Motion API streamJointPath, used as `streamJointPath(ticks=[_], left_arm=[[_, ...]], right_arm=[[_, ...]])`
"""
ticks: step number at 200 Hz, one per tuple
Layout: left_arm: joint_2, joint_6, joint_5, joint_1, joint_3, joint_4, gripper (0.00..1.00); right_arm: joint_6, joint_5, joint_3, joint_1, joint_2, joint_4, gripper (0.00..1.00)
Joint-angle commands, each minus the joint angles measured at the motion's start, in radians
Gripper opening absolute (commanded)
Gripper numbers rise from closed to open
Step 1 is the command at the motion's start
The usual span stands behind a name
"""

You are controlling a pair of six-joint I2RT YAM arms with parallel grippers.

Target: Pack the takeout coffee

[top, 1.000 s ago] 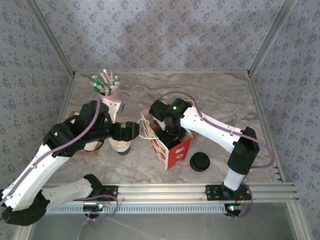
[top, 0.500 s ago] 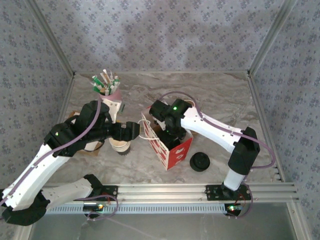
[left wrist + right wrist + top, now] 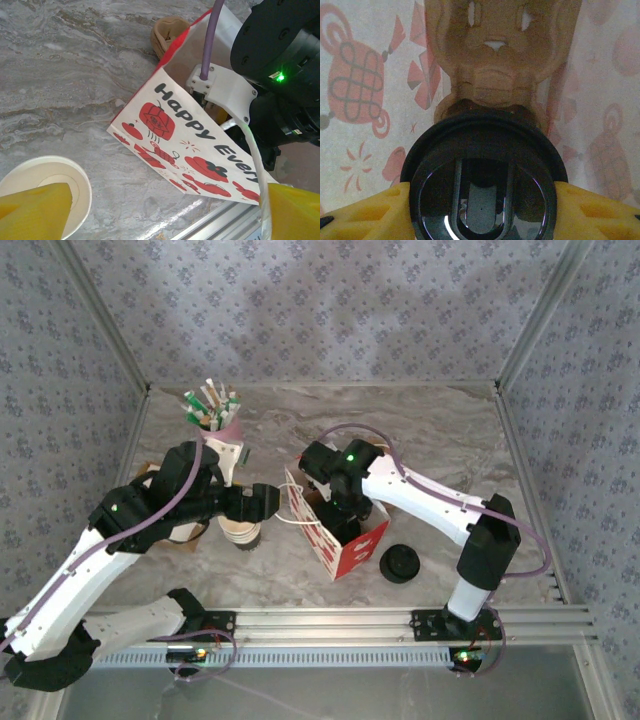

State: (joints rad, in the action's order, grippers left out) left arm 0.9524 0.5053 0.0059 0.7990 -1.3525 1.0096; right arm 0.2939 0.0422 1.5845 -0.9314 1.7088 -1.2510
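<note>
Inside the tilted red-and-white paper bag (image 3: 345, 545), the right gripper (image 3: 482, 210) has its jaws clamped on the takeout coffee (image 3: 482, 150), black lid up. Just left of the bag, the left gripper (image 3: 165, 215) hangs with jaws spread wide above an open white cup (image 3: 55, 172). Right of the bag, a loose black lid (image 3: 400, 563) lies on the counter (image 3: 420, 440).

Grey-blue floral wallpaper (image 3: 330, 310) covers three walls, with aluminium posts (image 3: 108, 325) at the corners. The marble-patterned tabletop (image 3: 440, 430) ends at a slotted aluminium rail (image 3: 330, 621) in front.
</note>
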Motion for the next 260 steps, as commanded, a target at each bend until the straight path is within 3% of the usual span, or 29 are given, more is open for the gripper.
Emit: streamJointPath(ticks=[1, 260], left_arm=[[0.007, -0.011, -0.011, 0.007, -0.001, -0.019, 0.96], [0.017, -0.013, -0.006, 0.008, -0.010, -0.023, 0.96]], right_arm=[[-0.014, 0.016, -0.021, 0.003, -0.006, -0.010, 0.61], [-0.024, 0.060, -0.037, 0.021, 0.026, -0.019, 0.61]])
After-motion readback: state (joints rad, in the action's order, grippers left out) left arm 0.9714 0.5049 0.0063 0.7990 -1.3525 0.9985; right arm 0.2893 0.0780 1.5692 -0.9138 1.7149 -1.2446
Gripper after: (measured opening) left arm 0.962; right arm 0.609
